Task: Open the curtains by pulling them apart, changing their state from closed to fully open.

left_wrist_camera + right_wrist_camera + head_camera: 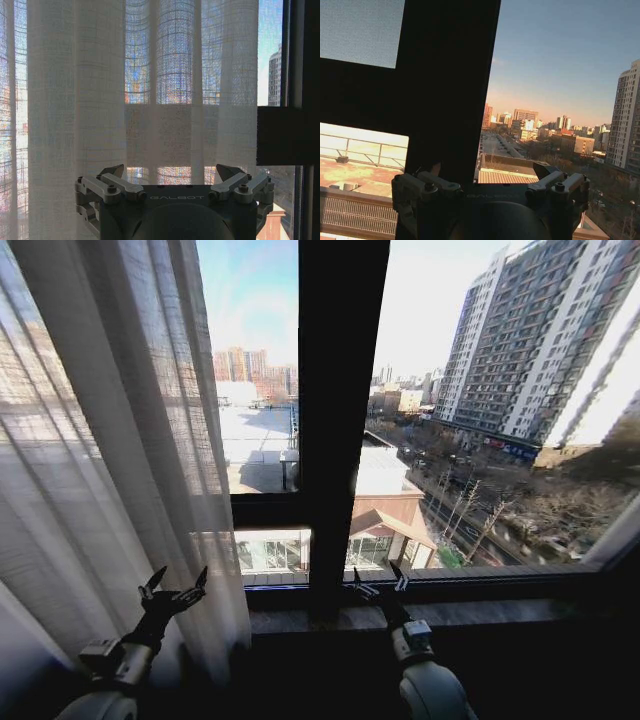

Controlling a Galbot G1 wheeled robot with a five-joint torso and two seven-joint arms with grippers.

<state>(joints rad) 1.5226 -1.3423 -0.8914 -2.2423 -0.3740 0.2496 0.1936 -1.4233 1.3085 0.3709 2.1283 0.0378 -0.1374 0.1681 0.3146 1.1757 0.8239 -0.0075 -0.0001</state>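
A sheer white curtain with long pleats hangs gathered over the left part of the window, its inner edge stopping short of the dark centre bar. My left gripper is open, low down and just in front of that panel's bottom part. In the left wrist view the curtain hangs straight ahead of the open left gripper, with nothing between the fingers. My right gripper is open and empty, in front of the foot of the centre bar. A pale strip at the far right edge may be the other curtain.
A thick dark window frame bar runs upright through the middle, with a crossbar and a dark sill below. In the right wrist view that frame stands close ahead of the right gripper. Bare glass shows city buildings outside.
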